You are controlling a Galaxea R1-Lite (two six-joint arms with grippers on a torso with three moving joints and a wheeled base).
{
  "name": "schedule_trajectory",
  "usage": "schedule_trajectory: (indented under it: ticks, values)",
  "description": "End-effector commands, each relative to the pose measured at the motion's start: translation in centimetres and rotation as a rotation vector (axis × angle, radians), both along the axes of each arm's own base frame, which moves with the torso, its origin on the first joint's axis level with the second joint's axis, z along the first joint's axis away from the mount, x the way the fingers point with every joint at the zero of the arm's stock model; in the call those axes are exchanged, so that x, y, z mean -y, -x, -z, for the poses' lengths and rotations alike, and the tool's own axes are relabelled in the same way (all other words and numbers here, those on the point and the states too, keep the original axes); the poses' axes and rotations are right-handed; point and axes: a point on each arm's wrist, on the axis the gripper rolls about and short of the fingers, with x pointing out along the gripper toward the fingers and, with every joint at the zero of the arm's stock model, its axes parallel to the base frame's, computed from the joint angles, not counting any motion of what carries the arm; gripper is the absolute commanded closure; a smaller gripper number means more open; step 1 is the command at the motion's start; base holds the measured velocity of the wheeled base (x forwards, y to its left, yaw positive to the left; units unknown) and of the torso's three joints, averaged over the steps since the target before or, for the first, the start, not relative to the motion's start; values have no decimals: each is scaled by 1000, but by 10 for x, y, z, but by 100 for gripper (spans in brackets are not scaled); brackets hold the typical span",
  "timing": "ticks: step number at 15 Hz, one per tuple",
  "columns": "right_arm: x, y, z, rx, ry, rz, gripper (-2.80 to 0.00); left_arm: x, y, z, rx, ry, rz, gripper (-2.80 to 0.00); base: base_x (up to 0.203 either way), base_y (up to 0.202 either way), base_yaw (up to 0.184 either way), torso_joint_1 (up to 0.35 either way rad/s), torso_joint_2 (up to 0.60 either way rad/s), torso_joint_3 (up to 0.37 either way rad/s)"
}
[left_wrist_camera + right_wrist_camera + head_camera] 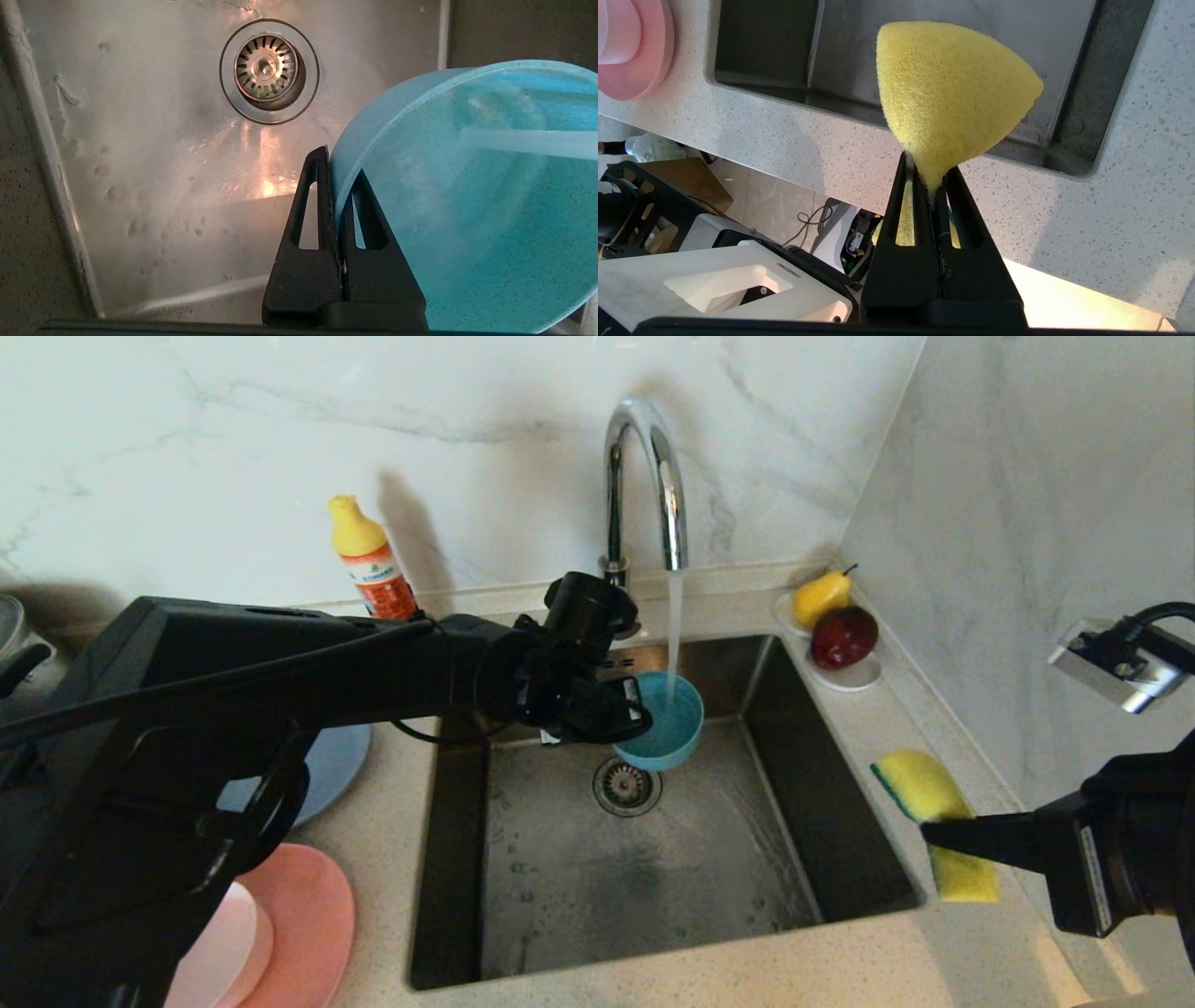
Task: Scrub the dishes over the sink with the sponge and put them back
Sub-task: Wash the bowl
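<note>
There is writing on the orange detergent bottle (372,563) with the yellow cap, standing by the wall behind the sink's left corner, and the label is too small to read. No brand visible on the tap (644,476) either.

The left gripper (627,707) is out over the sink (653,859), its two fingers pressed together on the rim of the teal bowl (665,721). The bowl is held roughly upright, mouth up under the tap's stream, water running into it, right above the drain strainer (627,785). Matte, speckled plastic look in the left wrist view (467,210).

The right gripper (934,831) sits over the counter at the sink's right edge, clamped tight on the sponge (934,821): yellow foam, thin green scouring layer, squeezed hard at the middle so it fans out. It is well apart from the bowl.

Left of the sink: grey-blue plate (327,770), salmon-pink plate (308,915) and pale pink bowl (224,947) on it. A white saucer (845,677) with fruit sits in the back right corner.
</note>
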Motion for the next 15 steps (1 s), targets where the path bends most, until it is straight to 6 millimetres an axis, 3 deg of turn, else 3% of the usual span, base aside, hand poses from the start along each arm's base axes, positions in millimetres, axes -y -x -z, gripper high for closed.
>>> schedule_trajectory:
  ticks: [1, 6, 11, 15]
  values:
    - [1, 2, -1, 4, -5, 0, 0, 0, 1, -2, 1, 1, -3, 0, 0, 0, 0, 0, 0, 0]
    - [0, 1, 2, -7, 4, -3, 0, -7, 9, -15, 29, -14, -46, 0, 0, 0, 0, 0, 0, 0]
    - [-4, -5, 11, -50, 19, -18, 0, -37, 26, -59, 203, -171, -242, 0, 0, 0, 0, 0, 0, 0]
    - [-7, -9, 16, -74, 31, -16, 0, -61, 50, -94, 270, -183, -282, 0, 0, 0, 0, 0, 0, 0]
